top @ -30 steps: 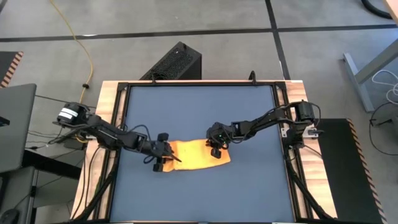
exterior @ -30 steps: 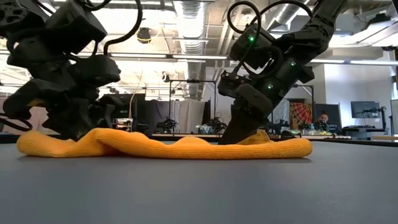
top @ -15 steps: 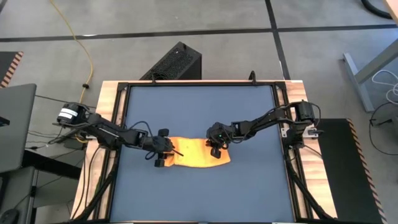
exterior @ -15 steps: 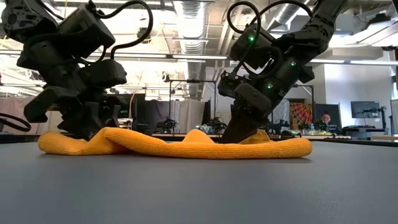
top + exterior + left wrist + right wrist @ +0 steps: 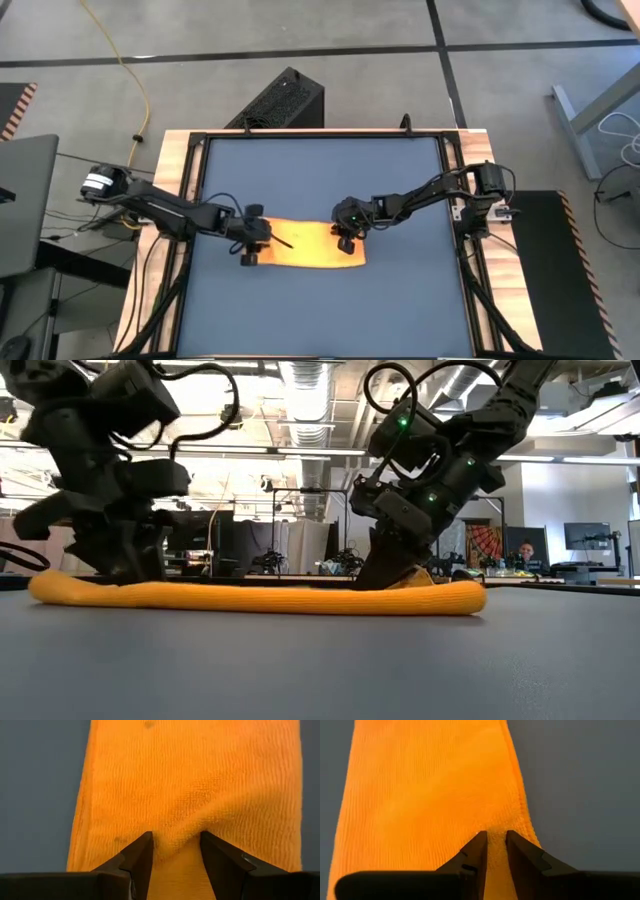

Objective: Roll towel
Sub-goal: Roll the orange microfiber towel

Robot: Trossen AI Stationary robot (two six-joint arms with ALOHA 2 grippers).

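Observation:
The yellow towel (image 5: 312, 244) lies flat as a long strip on the dark blue tabletop (image 5: 320, 170); in the low view it is a low, even band (image 5: 260, 597). My left gripper (image 5: 254, 242) is at the towel's left end, shut on a pucker of cloth (image 5: 175, 851). My right gripper (image 5: 347, 238) is at the towel's right end, shut on the cloth (image 5: 496, 851). The white tag does not show. My left gripper pinches a small raised fold of the towel (image 5: 176, 836) between its two fingers, near the towel's left end. The fingers slant down from the table's left. The towel lies on the table. My right gripper pinches the towel's cloth (image 5: 496, 836) between its two fingers, near the right end and close to one long edge. The fingers slant down from the table's right. The towel lies flat on the table under them.
The tabletop has a black frame and wooden side rails (image 5: 175, 200). A black box (image 5: 285, 100) stands on the floor past the far edge. Bare tabletop lies on the far and near sides of the towel.
My left gripper has pulled the towel's left end toward the table's left edge. The humps in the towel's left half have flattened, and the towel now lies straight and even. My right gripper has kept the right end in place.

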